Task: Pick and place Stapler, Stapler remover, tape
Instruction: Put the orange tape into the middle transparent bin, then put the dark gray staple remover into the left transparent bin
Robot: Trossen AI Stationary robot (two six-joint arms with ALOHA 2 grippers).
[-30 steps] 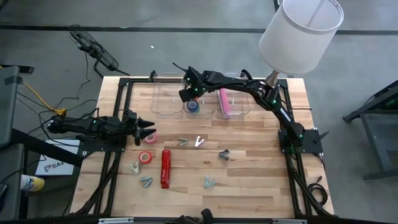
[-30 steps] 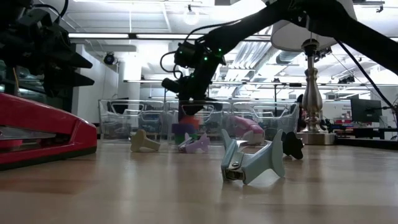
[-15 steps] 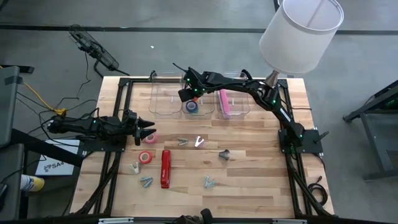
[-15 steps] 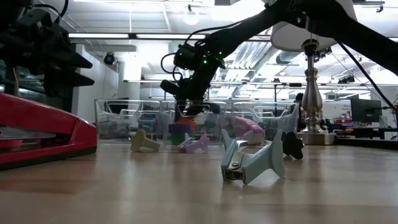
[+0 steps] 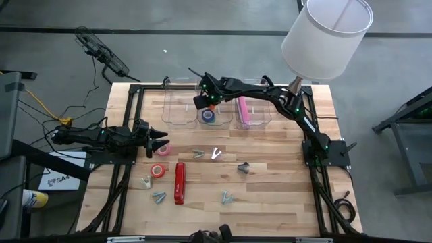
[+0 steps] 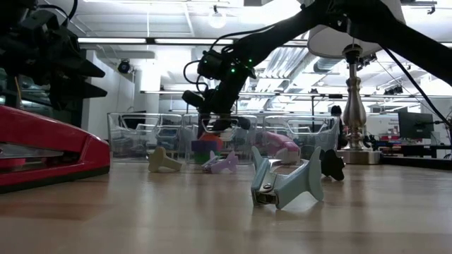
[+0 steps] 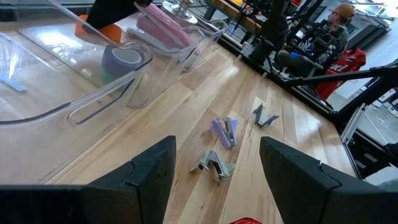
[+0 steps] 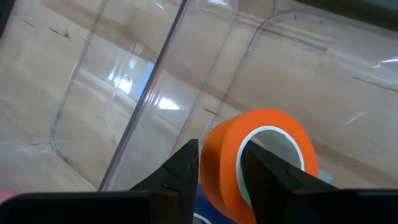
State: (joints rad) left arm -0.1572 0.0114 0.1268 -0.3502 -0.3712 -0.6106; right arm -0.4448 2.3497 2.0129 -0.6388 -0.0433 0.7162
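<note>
My right gripper (image 8: 221,155) hangs over the middle clear bin (image 5: 217,124) at the table's far side, slightly open, its fingers astride the wall of an orange tape roll (image 8: 264,146). A blue-purple tape roll (image 5: 210,115) lies in that bin. A pink stapler (image 5: 244,111) lies in the bin to its right. On the table lie a red stapler (image 5: 179,182), a red tape roll (image 5: 158,170) and several staple removers (image 5: 216,154). My left gripper (image 5: 160,140) waits open at the table's left side, holding nothing. My right gripper comes from above, slanting down, with one finger (image 8: 273,177) in the orange roll's hole and the other (image 8: 180,171) outside its wall (image 8: 219,163). Whether the fingers touch the wall, I cannot tell. The roll sits tilted on the rolls in the bin.
A third clear bin (image 5: 179,111) stands left of the middle one. A lamp with a white shade (image 5: 327,37) stands at the far right corner. A pink tape roll (image 5: 165,148) lies just by my left gripper. Bare wood lies along the near edge.
My right gripper has opened a little over the middle bin, staying in place. The orange roll has settled slightly lower onto the rolls in the bin.
</note>
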